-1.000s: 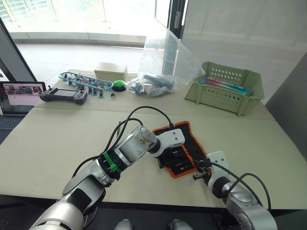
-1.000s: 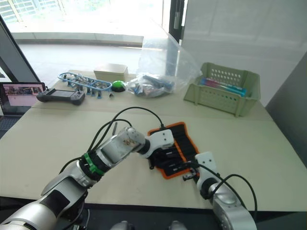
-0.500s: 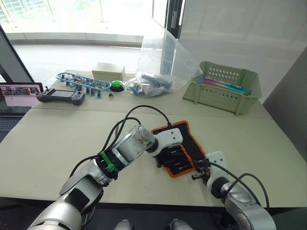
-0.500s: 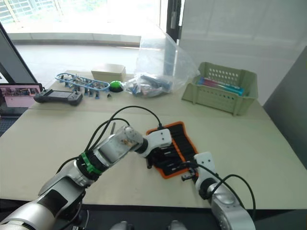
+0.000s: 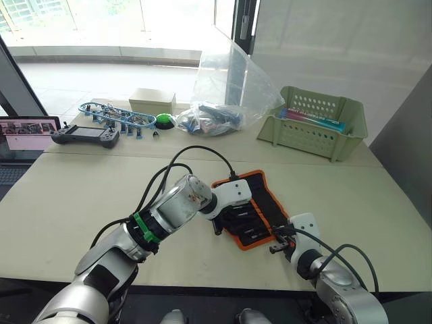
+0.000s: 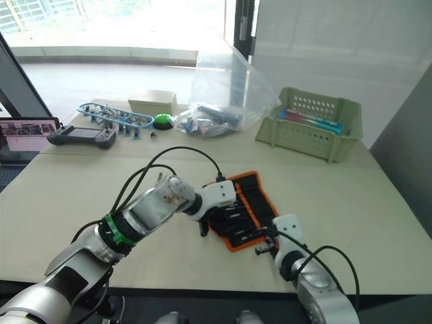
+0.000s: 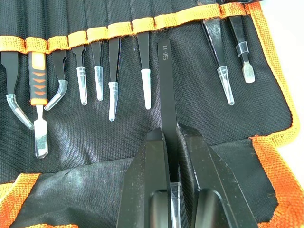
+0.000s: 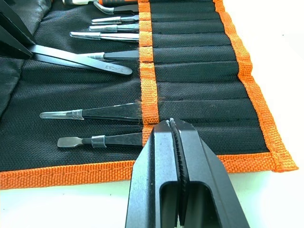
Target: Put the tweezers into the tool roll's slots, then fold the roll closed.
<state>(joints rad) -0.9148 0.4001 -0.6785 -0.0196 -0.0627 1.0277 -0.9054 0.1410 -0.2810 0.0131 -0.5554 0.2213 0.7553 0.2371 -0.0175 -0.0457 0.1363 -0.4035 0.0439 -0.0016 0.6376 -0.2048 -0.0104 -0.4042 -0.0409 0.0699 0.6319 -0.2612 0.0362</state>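
The tool roll (image 5: 262, 201) lies open on the table, black with orange edging. Several tweezers with clear tip caps (image 7: 112, 71) stand in its slots (image 7: 118, 29) along the orange band. My left gripper (image 7: 170, 135) is shut on one black tweezers (image 7: 165, 80) marked ESD-12. That piece lies flat on the roll's inner face, and its blunt end stops just short of the band at an open slot. From the head, the left gripper (image 5: 218, 225) sits at the roll's left side. My right gripper (image 8: 172, 124) is shut with nothing in it, over the roll's near corner (image 5: 275, 246).
A green perforated basket (image 5: 314, 125) stands at the back right. A clear plastic bag (image 5: 226, 94) of parts sits behind the roll. A handheld controller (image 5: 86, 136) and a small box (image 5: 152, 101) lie at the back left, and a laptop stands open at the left edge.
My left gripper has drawn slightly to the left across the roll with the tweezers in it. The right gripper has stayed put. The head camera shifted a little.
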